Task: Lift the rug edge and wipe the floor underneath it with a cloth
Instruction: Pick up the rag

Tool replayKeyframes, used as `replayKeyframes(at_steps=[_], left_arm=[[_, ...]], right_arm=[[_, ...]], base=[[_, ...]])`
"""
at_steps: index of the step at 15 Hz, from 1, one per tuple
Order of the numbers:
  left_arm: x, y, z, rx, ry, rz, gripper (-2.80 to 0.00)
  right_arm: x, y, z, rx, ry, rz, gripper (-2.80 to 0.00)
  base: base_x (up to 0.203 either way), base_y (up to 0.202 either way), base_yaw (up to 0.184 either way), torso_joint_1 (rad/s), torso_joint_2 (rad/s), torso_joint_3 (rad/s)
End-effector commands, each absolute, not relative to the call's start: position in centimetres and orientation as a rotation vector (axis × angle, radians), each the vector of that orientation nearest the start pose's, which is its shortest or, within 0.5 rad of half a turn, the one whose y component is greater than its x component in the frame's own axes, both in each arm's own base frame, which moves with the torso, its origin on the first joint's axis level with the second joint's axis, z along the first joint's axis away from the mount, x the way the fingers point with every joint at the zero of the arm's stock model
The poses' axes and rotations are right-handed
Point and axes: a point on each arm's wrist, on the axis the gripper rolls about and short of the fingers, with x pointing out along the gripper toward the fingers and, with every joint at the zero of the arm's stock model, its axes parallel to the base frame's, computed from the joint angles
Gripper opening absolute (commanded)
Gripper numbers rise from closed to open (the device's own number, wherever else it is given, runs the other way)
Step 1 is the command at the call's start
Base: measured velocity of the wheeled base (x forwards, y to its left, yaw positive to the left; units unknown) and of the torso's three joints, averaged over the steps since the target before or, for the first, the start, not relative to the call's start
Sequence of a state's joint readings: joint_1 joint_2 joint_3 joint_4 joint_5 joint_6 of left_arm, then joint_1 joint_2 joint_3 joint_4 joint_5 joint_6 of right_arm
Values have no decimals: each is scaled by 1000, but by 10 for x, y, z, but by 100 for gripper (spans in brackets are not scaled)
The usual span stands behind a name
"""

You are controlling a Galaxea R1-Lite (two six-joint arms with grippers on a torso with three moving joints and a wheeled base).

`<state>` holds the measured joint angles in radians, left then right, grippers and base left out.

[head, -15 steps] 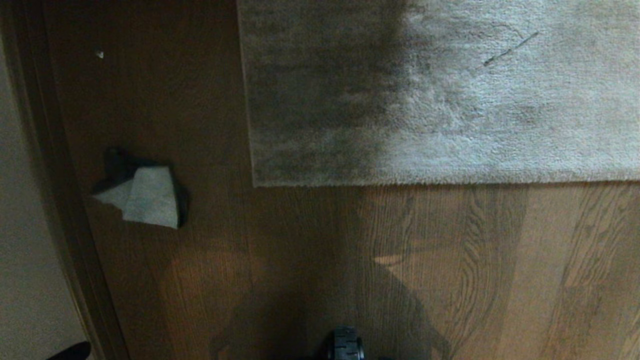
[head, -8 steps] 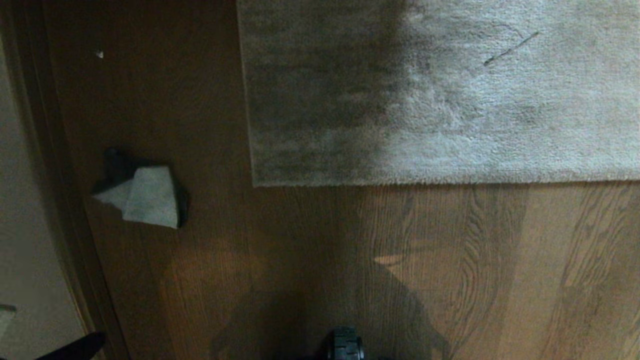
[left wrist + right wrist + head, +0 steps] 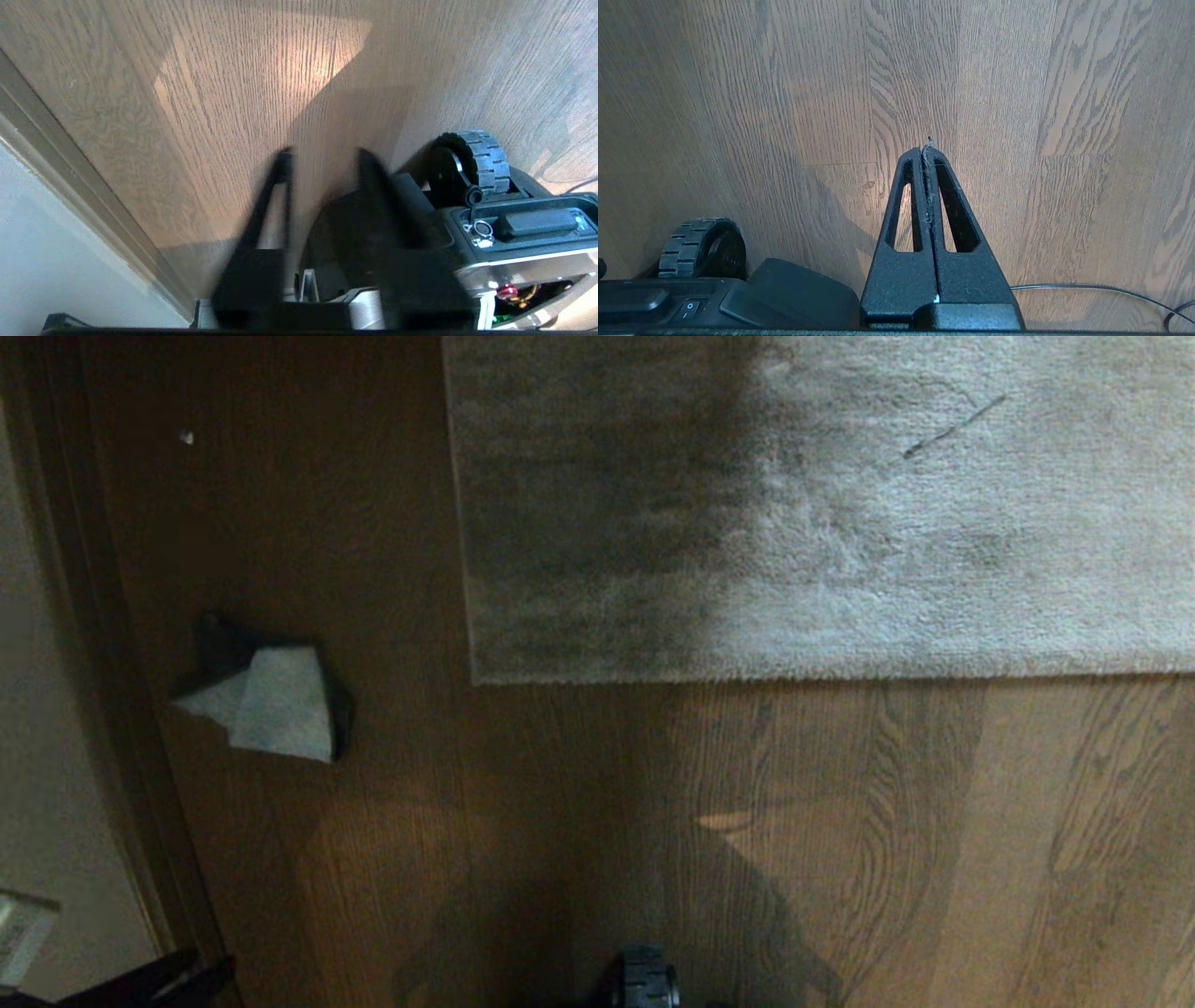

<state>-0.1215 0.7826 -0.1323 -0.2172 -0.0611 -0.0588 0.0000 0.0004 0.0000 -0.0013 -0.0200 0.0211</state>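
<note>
Rug [image 3: 840,523] lies flat on the floor [image 3: 523,821]; the rug edge [image 3: 840,678] runs across the head view, its corner [image 3: 476,681] toward the robot's left. Cloth [image 3: 271,705], a pale crumpled piece, sits on bare planks well to the left of that corner, near the dark baseboard [image 3: 112,644]. Nothing lifted or wiped yet, by the look of it.

Left gripper [image 3: 322,158]: fingers parted, blurred, nothing between them, above bare floor beside the base wheel [image 3: 472,158]. Only a dark sliver of that arm shows at the head view's lower left corner. Right gripper [image 3: 927,149]: fingers pressed together, empty, lint strands caught along the seam; parked high over planks.

Risks: cloth lies close to the baseboard, so a reach could clip the wall or pinch only a loose flap and drag it. A thin cable [image 3: 1087,291] trails on the floor; the base could snag it.

Only the head view shows rug and cloth; only the wrist views show the fingers up close.
</note>
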Motion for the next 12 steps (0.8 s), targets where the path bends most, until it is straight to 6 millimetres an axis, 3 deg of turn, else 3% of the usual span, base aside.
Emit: replayKeyframes(at_steps=[1, 6, 12], left_arm=[[69, -9, 121, -67, 457, -150, 0], [68, -7, 136, -66, 370, -71, 0], [85, -9, 179, -64, 258, -56, 0]], right_arm=[[-23, 0, 76, 21, -1, -20, -280], [-23, 0, 76, 21, -2, -20, -280], [-23, 0, 76, 21, 0, -20, -280]], base=[[0, 0, 0, 0, 0, 0], [0, 0, 0, 0, 0, 0], [0, 0, 0, 0, 0, 0]])
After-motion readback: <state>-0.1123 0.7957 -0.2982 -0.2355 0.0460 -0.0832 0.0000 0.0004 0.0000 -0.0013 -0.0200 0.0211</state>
